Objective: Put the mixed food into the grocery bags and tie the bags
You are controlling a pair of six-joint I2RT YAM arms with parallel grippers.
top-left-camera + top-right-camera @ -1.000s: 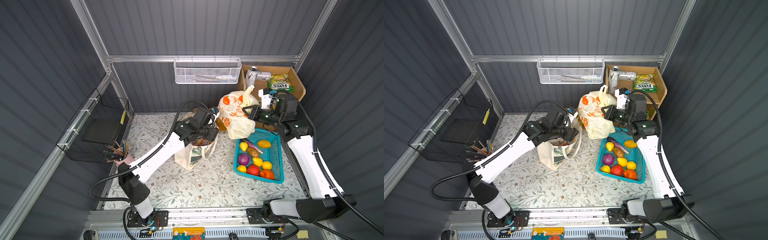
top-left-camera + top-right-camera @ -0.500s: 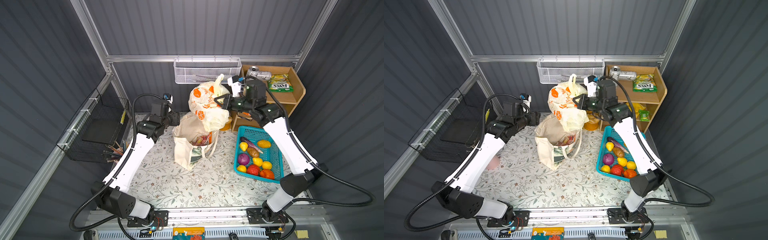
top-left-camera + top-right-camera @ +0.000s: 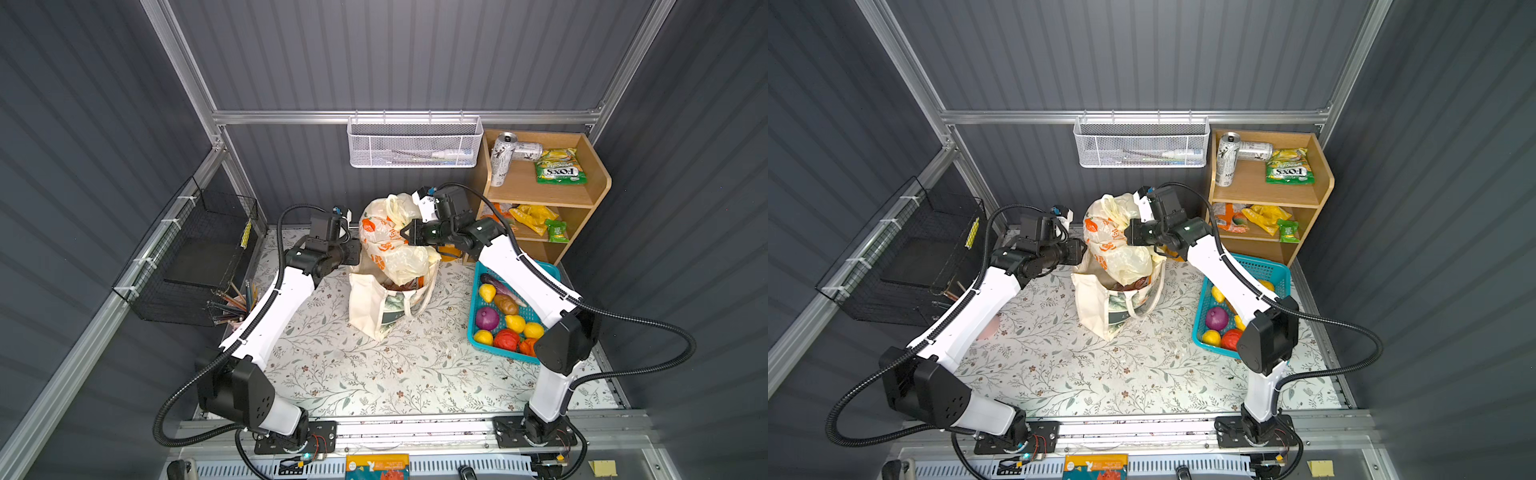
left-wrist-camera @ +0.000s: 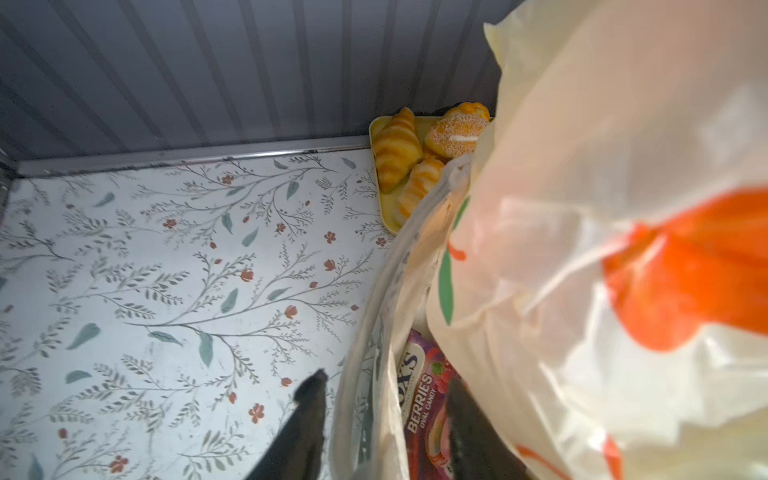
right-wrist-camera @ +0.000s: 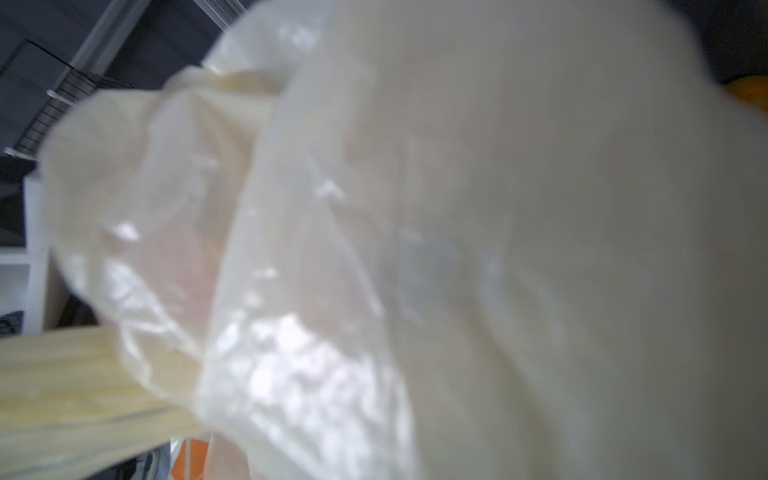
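- The plastic bag (image 3: 386,249) is grasped near its top by the right gripper (image 3: 405,237), whose jaws are clenched on the thin film.
- In both top views the bag is held up, and its lower end hangs in the mouth of the canvas tote (image 3: 370,309).
- In the right wrist view only blurred cream film is seen; the fingers there are hidden.
- The left gripper (image 4: 384,382) is placed at the tote's rim, on the side of the left arm.
- Its jaws are parted: one finger (image 4: 307,419) is outside the fabric and the other is inside. No pinch on the cloth is seen.
- A purple candy packet (image 4: 419,399) is lying inside the tote, under the inner finger.
- The tote is standing on the flowered table (image 3: 374,374), between the two arms.
- Toy produce, among it a purple onion (image 3: 487,318), is kept in the turquoise basket (image 3: 471,328), near the tote.
- Croissants (image 4: 395,149) are laid on a yellow tray (image 4: 384,208) by the back wall.
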